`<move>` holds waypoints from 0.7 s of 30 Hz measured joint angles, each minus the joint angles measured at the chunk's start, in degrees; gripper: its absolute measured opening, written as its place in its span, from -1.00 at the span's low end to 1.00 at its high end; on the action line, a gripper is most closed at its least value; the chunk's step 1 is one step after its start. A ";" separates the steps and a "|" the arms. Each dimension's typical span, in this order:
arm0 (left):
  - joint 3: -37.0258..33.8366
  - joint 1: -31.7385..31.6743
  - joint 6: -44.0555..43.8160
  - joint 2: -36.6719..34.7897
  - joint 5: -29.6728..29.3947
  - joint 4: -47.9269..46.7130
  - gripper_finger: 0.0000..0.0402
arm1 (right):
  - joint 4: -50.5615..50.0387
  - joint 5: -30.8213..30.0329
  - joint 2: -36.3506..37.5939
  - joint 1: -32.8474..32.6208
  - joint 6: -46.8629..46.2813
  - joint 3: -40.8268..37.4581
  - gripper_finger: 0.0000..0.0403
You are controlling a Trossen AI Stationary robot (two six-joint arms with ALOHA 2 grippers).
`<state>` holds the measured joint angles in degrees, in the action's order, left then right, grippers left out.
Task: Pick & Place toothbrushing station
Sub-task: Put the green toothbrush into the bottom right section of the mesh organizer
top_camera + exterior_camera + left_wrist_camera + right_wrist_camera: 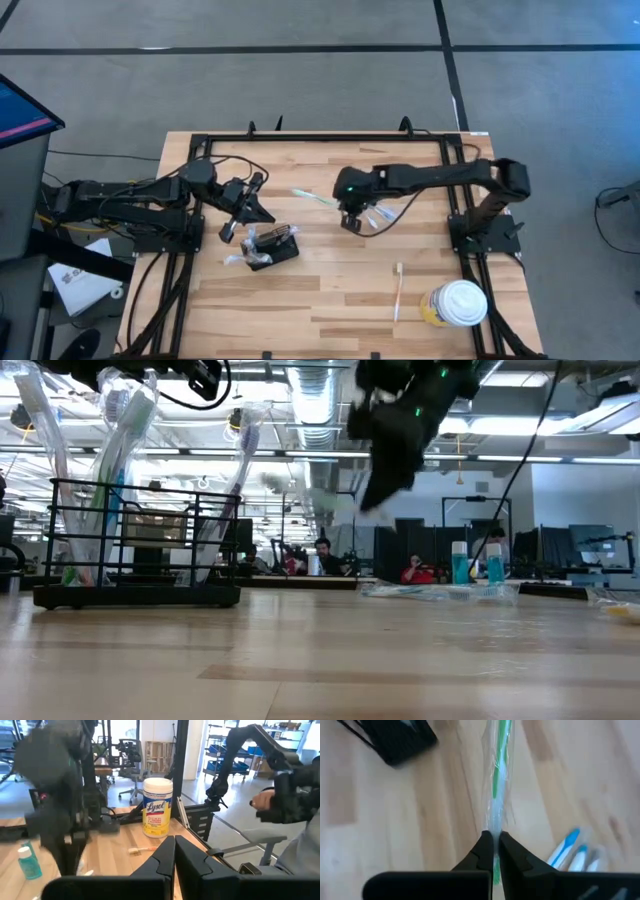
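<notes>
The toothbrushing station, a small black mesh holder (272,246), stands on the table's left half with several wrapped toothbrushes upright in it. It also shows in the low view (140,550). My left gripper (247,207) is shut and empty just above and left of the holder; its own view shows the shut fingers (175,857). My right gripper (352,218) is near the table's middle, shut on a clear-wrapped green toothbrush (315,197). My right gripper pinches the wrapped green toothbrush near one end (494,827) between its two fingers. The rest of the brush sticks out ahead of the fingers, toward the table's left. In the low view the gripper (385,480) is well above the tabletop.
Blue-and-white wrapped items (378,216) lie just right of my right gripper. A loose toothbrush (398,290) and a white-lidded yellow wipes tub (455,305) are at the near right. People sit in the room behind the table (412,570).
</notes>
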<state>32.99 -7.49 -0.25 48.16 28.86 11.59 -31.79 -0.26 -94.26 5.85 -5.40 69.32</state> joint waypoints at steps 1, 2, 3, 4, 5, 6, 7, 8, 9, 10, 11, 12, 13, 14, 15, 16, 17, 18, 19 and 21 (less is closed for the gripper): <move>0.00 -0.04 0.00 0.00 -0.09 0.05 -0.99 | 0.87 -0.02 1.19 -0.22 0.01 0.00 -1.00; 0.00 -0.04 0.00 0.00 -0.19 0.28 -0.99 | 2.15 -0.01 2.53 -0.38 0.11 0.02 -1.00; 0.00 -0.04 0.00 0.00 -0.19 0.47 -0.99 | 2.55 -0.02 3.96 -0.64 0.56 0.02 -1.00; 0.00 -0.04 0.00 0.00 -0.38 0.63 -0.99 | 3.68 -0.01 5.11 -0.93 0.97 0.03 -1.00; 0.00 -0.04 -0.01 0.00 -0.56 0.99 -0.99 | 5.93 -0.01 6.12 -1.25 1.09 0.13 -1.00; 0.00 -0.04 -0.02 0.00 -0.84 1.38 -0.99 | 7.04 -0.01 7.23 -1.59 1.11 0.13 -1.00; 0.00 -0.04 -0.02 0.00 -1.31 1.88 -0.99 | 7.84 0.03 8.00 -1.97 1.41 0.09 -1.00; 0.00 -0.04 0.01 0.00 -1.74 2.43 -0.99 | 10.17 0.08 8.51 -2.40 1.61 0.14 -1.00; 0.00 -0.04 0.00 0.00 -2.12 2.75 -0.99 | 11.18 0.18 9.14 -2.85 2.22 0.17 -1.00; 0.00 -0.04 0.00 0.00 -2.56 3.10 -0.99 | 11.23 0.18 9.63 -3.28 2.70 0.10 -1.00; 0.00 -0.04 0.00 0.00 -2.95 3.66 -0.99 | 12.73 0.21 9.77 -3.67 3.02 0.10 -1.00; 0.00 -0.04 0.00 0.00 -3.45 4.03 -0.99 | 14.28 0.21 9.72 -4.04 3.25 0.15 -1.00; 0.00 -0.04 0.00 0.00 -3.97 4.28 -0.99 | 14.59 0.20 9.97 -4.43 3.82 0.13 -1.00; 0.00 -0.04 -0.02 0.00 -4.59 4.77 -0.99 | 14.71 0.21 10.25 -4.78 4.29 0.04 -1.00; 0.00 -0.01 -0.01 0.00 -5.11 5.25 -0.99 | 16.30 0.21 10.18 -5.08 4.50 0.05 -1.00; 0.00 -0.01 -0.02 0.00 -5.76 5.48 -0.99 | 18.30 0.21 9.84 -5.24 4.55 0.22 -1.00; 0.00 -0.01 -0.01 0.02 -6.36 5.82 -0.99 | 19.18 0.21 9.76 -5.44 4.61 0.25 -1.00; 0.00 0.00 0.01 0.02 -6.87 6.38 -0.99 | 19.09 0.21 9.82 -5.54 5.23 0.08 -1.00; 0.00 0.03 0.00 0.00 -7.50 6.79 -0.99 | 20.16 0.21 9.61 -5.69 5.81 0.02 -1.00; 0.00 0.03 0.00 0.02 -8.63 6.89 -0.99 | 23.47 0.24 9.16 -5.90 6.06 0.22 -1.00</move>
<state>32.99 -7.46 -0.25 48.18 20.22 18.48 -8.32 -0.02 -85.10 -0.05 0.66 69.54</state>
